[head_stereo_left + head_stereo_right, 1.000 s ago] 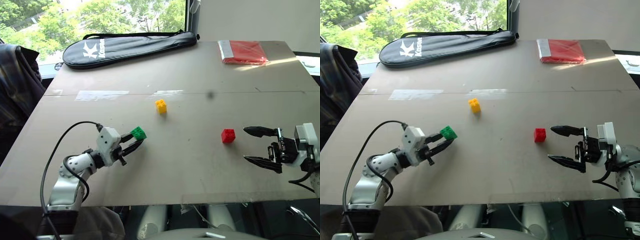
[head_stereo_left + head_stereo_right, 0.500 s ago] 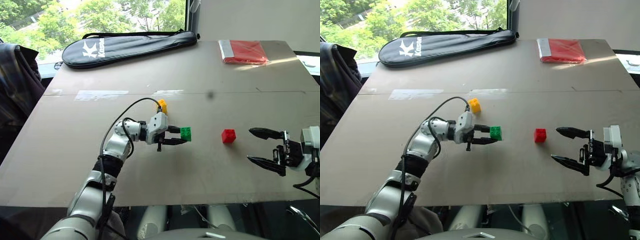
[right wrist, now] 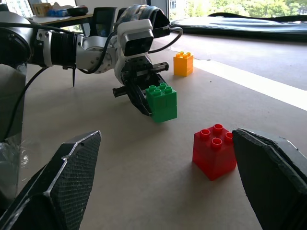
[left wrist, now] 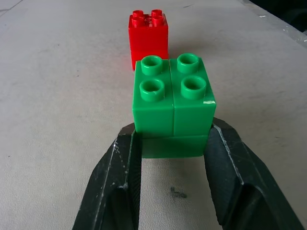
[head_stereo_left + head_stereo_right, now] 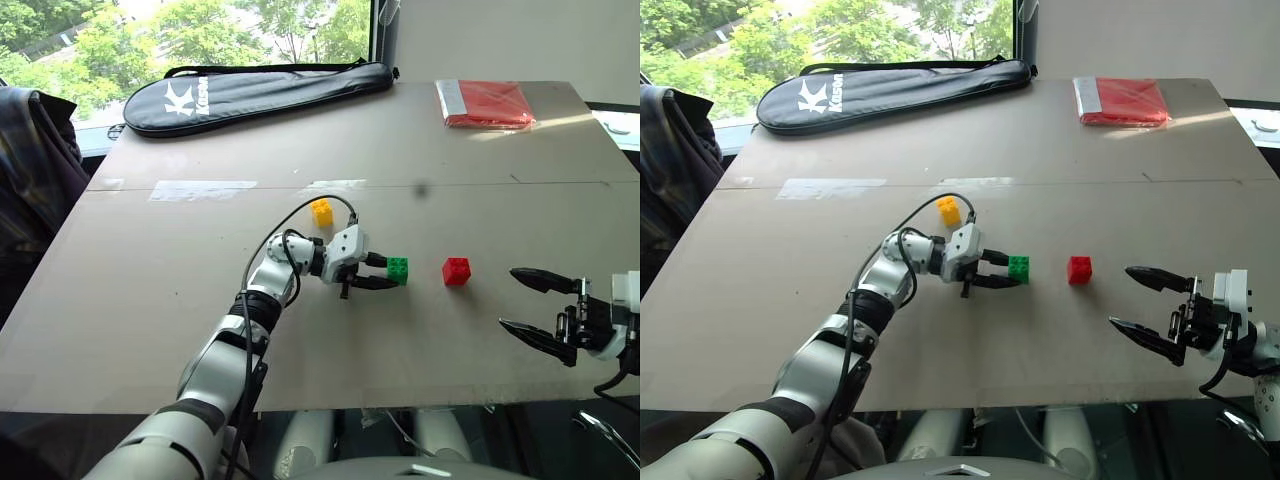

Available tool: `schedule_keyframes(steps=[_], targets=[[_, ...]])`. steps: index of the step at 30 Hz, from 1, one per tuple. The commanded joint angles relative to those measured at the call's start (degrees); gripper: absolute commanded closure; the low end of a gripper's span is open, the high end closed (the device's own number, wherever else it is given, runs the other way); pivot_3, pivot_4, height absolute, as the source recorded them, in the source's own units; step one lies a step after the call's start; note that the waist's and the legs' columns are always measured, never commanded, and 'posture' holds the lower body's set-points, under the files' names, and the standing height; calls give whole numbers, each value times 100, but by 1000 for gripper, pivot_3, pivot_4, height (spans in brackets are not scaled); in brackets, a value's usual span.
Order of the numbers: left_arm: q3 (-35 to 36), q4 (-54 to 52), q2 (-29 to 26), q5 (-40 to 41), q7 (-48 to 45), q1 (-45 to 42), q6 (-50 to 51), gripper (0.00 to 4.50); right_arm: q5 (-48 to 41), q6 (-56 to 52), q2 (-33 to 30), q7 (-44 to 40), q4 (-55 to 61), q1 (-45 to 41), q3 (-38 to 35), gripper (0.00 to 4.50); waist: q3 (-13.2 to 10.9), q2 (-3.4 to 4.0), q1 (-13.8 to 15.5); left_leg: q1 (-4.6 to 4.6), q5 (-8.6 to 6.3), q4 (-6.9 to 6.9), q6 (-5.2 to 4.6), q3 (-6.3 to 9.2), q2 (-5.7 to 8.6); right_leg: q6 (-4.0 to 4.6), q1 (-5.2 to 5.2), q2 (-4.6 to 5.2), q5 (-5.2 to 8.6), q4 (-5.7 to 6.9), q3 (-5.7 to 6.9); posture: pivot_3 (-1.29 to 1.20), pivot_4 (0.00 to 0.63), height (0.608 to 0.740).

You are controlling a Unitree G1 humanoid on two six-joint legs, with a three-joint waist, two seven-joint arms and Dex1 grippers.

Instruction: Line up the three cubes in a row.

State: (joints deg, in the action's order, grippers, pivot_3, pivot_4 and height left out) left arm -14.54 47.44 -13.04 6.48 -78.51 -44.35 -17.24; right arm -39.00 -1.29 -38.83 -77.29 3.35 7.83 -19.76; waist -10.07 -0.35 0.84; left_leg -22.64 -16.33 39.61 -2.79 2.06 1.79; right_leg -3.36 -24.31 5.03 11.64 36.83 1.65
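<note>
In the head view, your yellow cube (image 5: 321, 211) sits on the table (image 5: 150, 290) left of centre, on its own, just behind the left arm's wrist. Right of it, near the middle of the frame, your left gripper (image 5: 386, 273) points toward the right edge with its fingers (image 4: 120, 187) closed on the green cube (image 5: 397, 269); the wrist view has them pinching its lower half from both sides, studs up. You can see in the right wrist view that the green cube is just off the table, not resting on it. The red cube (image 5: 456, 271) is next along, near the green one but not touching, sitting flat on the table. At the lower right of the frame your right gripper (image 5: 533, 306) has its fingers spread wide, holding nothing, and stands apart from the red cube. Along the top of the frame you have a black bag (image 5: 255, 95) at left and a red packet (image 5: 487, 104) at right.
</note>
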Motion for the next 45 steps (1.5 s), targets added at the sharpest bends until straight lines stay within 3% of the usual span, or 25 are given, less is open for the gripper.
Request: schedule_keyframes(steps=[1, 25, 26, 30, 31, 36, 41, 45], targets=[[19, -7, 135, -64, 96, -107, -82, 3273, 20, 154, 1, 63, 66, 73, -221, 0, 0, 0, 0, 0, 0, 0, 0, 0, 0, 0, 0, 0, 0, 0, 0, 0, 150, 694], [74, 654, 310, -439, 402, -400, -264, 3273, 138, 462, 61, 39, -106, 105, -185, 0, 0, -1, -1, -1, 0, 14, -1, 0, 0, -4, 2, -1, -2, 6, -1, 0, 150, 694], [81, 665, 313, -451, 429, -404, -284, 2229, 136, 472, 61, 30, -113, 104, -179, 0, -1, -1, -1, -1, 0, 15, -1, 0, 0, -4, 2, -1, -2, 6, -1, 0, 150, 694], [88, 581, 285, -466, 410, -389, -388, 338, 124, 487, 61, -8, -131, 99, -169, 0, -1, -1, -1, -1, -1, 21, -1, 0, 0, -5, 4, -2, -3, 10, 0, 0, 150, 694], [107, 533, 271, -433, 374, -383, -345, 47, 123, 488, 64, -18, -137, 99, -168, 0, -1, -1, -2, -1, -1, 22, -1, 0, 0, -5, 5, -2, -3, 10, -1, 0, 150, 694], [298, 1, 114, -173, 258, -324, -9, 47, 144, 513, 84, -52, -196, 68, -136, 0, -1, -2, -6, -3, -1, 25, -2, 1, 0, -5, 4, -2, -3, 11, 0, 0, 150, 694], [579, -1663, -275, 339, 304, 172, 658, 47, 85, 457, 95, -85, -146, 11, -116, 0, 0, 0, -16, -3, -1, 26, -1, 2, -3, -5, 3, -2, -3, 13, -3, 0, 150, 694], [1140, -2901, -370, 916, 1007, 635, 1353, 47, 25, 402, 153, -35, -178, -109, -110, 0, 0, 1, -5, -4, -1, 30, -1, 4, -4, -4, 3, 0, -3, 12, -5, 0, 150, 694]])
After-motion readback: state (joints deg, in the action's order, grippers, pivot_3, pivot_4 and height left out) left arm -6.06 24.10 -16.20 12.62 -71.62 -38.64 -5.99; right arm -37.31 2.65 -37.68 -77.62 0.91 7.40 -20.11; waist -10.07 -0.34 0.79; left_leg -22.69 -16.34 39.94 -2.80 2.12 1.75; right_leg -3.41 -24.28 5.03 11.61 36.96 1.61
